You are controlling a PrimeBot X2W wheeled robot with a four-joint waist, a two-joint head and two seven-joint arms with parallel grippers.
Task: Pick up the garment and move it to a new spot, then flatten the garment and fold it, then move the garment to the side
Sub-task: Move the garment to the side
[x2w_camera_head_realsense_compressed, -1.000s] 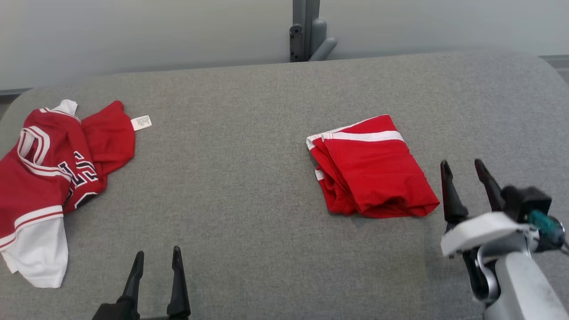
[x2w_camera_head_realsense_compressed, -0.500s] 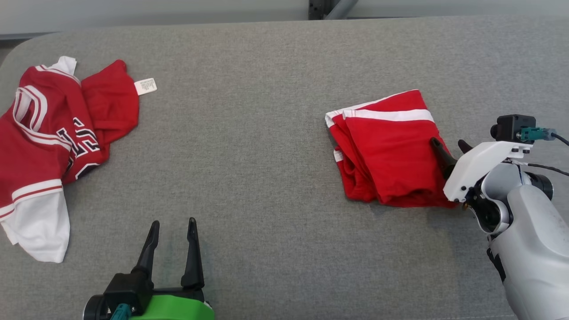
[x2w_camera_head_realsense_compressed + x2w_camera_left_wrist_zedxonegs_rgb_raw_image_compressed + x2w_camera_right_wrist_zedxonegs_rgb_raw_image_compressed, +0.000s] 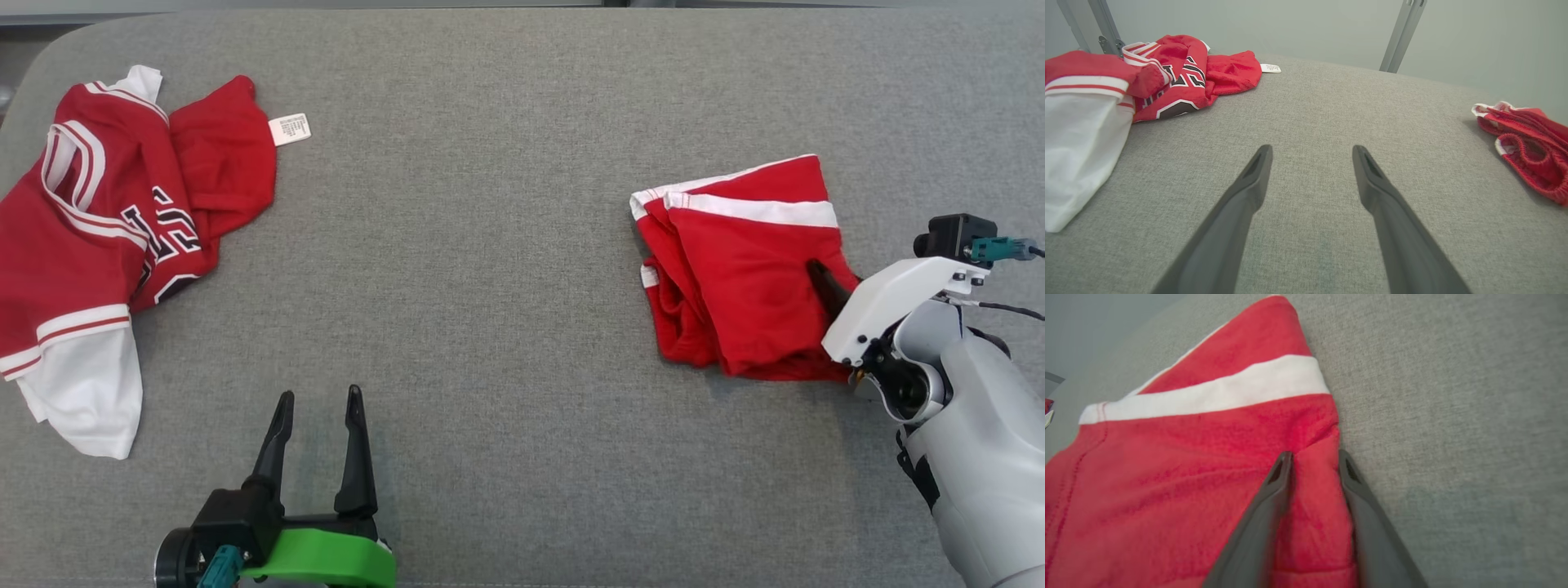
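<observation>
The folded red knit garment with white stripes is lying at about 3 o'clock on the grey woven-cloth desk, well apart from everything else. It is looking soft, light and limp. The stack of layers is likely to sag and slide open if lifted from one thin edge.

The right end effector is standing partway open. It is straddling a raised ridge of red cloth along the garment's 3 o'clock edge, just below the white stripe. Whether the fingers are already pinching that ridge firmly, I cannot tell. A hold taking in every layer at that folded edge is looking like the safest one, since a single ply would let the fold fall apart.

The fabric is showing a fuzzy, matte surface, with a gathered elastic band at its 9 o'clock side. It should be dragging rather than slipping on the coarse desk weave.

The left end effector is resting fully open and empty at 7 o'clock. A crumpled red-and-white jersey with black lettering is lying at 9 o'clock, a small white label sticking out from it.
</observation>
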